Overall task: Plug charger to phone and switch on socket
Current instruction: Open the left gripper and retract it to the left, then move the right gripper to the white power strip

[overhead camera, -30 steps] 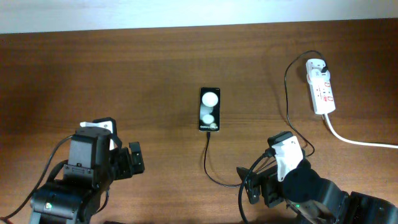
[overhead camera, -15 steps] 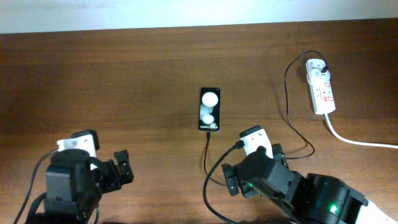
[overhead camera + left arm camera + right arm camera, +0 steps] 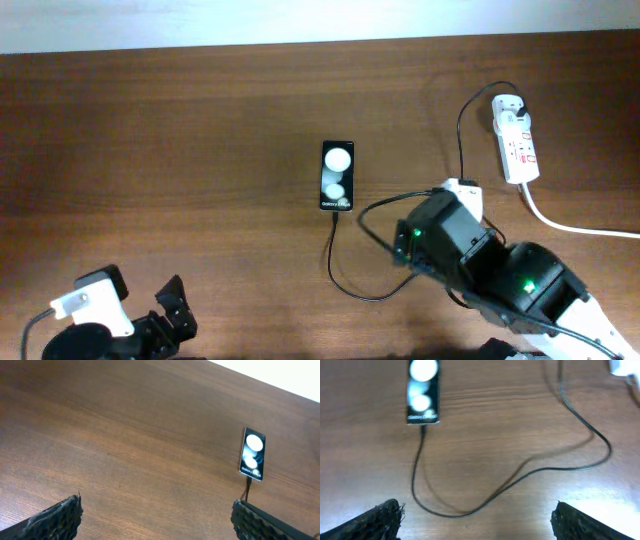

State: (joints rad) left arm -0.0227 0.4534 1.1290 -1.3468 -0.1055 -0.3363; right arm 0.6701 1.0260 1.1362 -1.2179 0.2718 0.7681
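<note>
The black phone (image 3: 337, 176) lies at mid-table, showing two white reflections. The charger's thin black cable (image 3: 333, 255) meets the phone's near end, loops right under my right arm and runs up to the white socket (image 3: 516, 140) at the far right. In the right wrist view the phone (image 3: 423, 392) is at upper left, with the cable (image 3: 520, 477) curving below it. My right gripper (image 3: 477, 520) is open and empty, high above the cable loop. My left gripper (image 3: 170, 312) is open and empty near the front left edge. The left wrist view also shows the phone (image 3: 252, 453).
The socket's thick white cord (image 3: 570, 225) trails right off the table. A black plug (image 3: 508, 103) sits in the socket's far end. The table's far edge (image 3: 250, 45) meets a white wall.
My left arm has pulled back toward the front left corner. My right arm has swung from the front edge up and right, over the cable, toward the socket. The phone and cable have not moved.
</note>
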